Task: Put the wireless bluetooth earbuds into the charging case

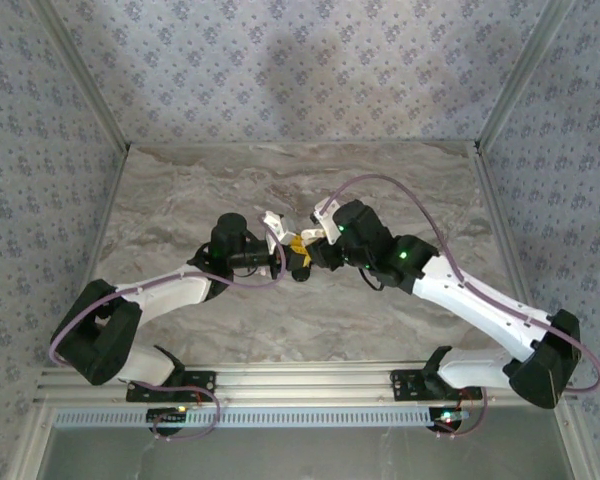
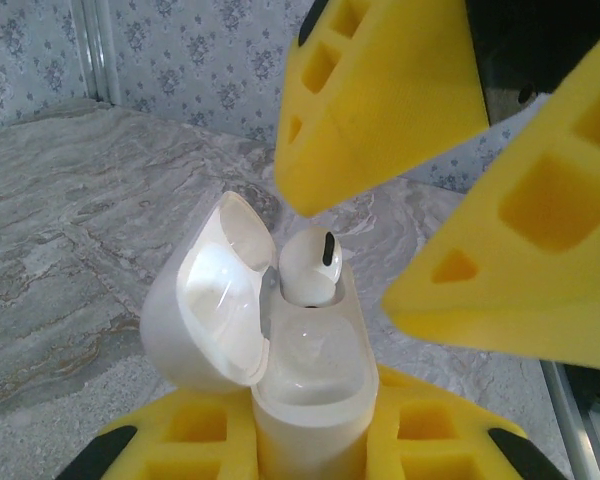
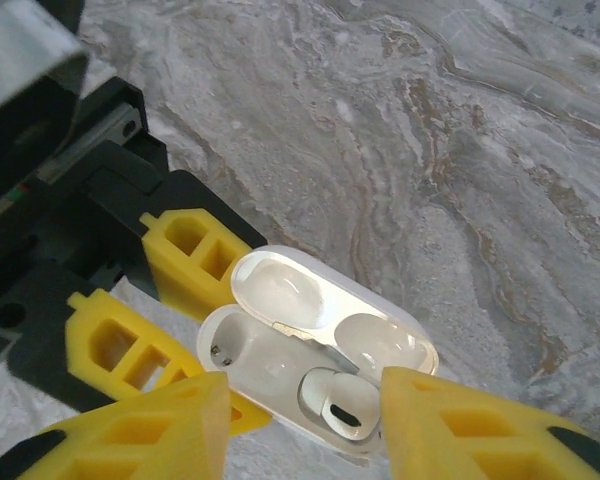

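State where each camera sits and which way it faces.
Top external: above and behind, looking down at the table; left arm and right arm show.
Left wrist: looks forward past the left pincer clamping the open charging case.
Right wrist: looks down through the open right pincer.
Shared: both wrist views show the earbud sitting in the case.

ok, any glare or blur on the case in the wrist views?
Left wrist: glare blows out the case lid interior; earbud sharp, right fingers up close soft. Right wrist: milder lid highlight, same fingers at the bottom edge soft.
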### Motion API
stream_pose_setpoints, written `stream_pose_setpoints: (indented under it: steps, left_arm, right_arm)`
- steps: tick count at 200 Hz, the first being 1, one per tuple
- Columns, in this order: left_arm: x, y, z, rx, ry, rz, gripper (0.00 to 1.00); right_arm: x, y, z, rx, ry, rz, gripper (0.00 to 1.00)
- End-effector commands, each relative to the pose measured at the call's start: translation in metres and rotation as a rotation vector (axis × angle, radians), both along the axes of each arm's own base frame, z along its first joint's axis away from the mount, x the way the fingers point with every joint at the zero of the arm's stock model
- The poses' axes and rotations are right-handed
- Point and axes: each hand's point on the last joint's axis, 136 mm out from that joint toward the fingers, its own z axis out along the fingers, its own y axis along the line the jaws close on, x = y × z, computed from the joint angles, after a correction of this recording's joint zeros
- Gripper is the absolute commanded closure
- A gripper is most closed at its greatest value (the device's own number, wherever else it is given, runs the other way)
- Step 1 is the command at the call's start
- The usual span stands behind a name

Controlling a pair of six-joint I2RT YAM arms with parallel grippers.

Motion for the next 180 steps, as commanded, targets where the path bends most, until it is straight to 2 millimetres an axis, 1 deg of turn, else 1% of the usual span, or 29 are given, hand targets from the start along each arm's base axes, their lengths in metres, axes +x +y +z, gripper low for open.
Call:
stream_pose_setpoints:
  steps: [1, 25, 45, 70, 89, 119, 132, 147, 162, 180]
  left_arm:
    - [0.000, -0.003, 0.027, -0.045, -0.081, -0.009, 0.86]
    - [-0.001, -0.001, 0.024, -0.038, -0.083, -0.008, 0.87]
    - [-0.002, -0.001, 0.023, -0.035, -0.084, -0.006, 0.87]
    - [-0.002, 0.001, 0.023, -0.032, -0.082, -0.001, 0.87]
    - [-0.002, 0.001, 0.023, -0.026, -0.077, 0.002, 0.87]
    - [0.004, 0.007, 0.018, -0.010, -0.047, 0.035, 0.87]
    - [0.008, 0.011, 0.015, 0.006, -0.029, 0.057, 0.87]
    - [0.015, 0.019, 0.009, 0.029, 0.007, 0.094, 0.87]
    - [0.025, 0.031, 0.005, 0.041, 0.046, 0.161, 0.87]
    - [0.035, 0.047, 0.001, 0.047, 0.091, 0.237, 0.87]
  right_arm:
    - [-0.006, -0.002, 0.019, 0.102, 0.011, 0.021, 0.53]
    - [-0.004, -0.012, 0.030, 0.201, 0.048, -0.013, 0.52]
    - [0.000, -0.022, 0.032, 0.277, 0.105, -0.052, 0.52]
    - [0.005, -0.033, 0.026, 0.331, 0.175, -0.099, 0.54]
    - [0.006, -0.035, 0.018, 0.326, 0.217, -0.124, 0.56]
    - [0.011, -0.038, 0.008, 0.317, 0.271, -0.180, 0.57]
    - [0.013, -0.041, -0.001, 0.315, 0.349, -0.244, 0.58]
    - [0.018, -0.036, 0.000, 0.328, 0.379, -0.262, 0.58]
    - [0.022, -0.034, -0.002, 0.333, 0.405, -0.298, 0.58]
    - [0.025, -0.032, -0.010, 0.309, 0.443, -0.337, 0.58]
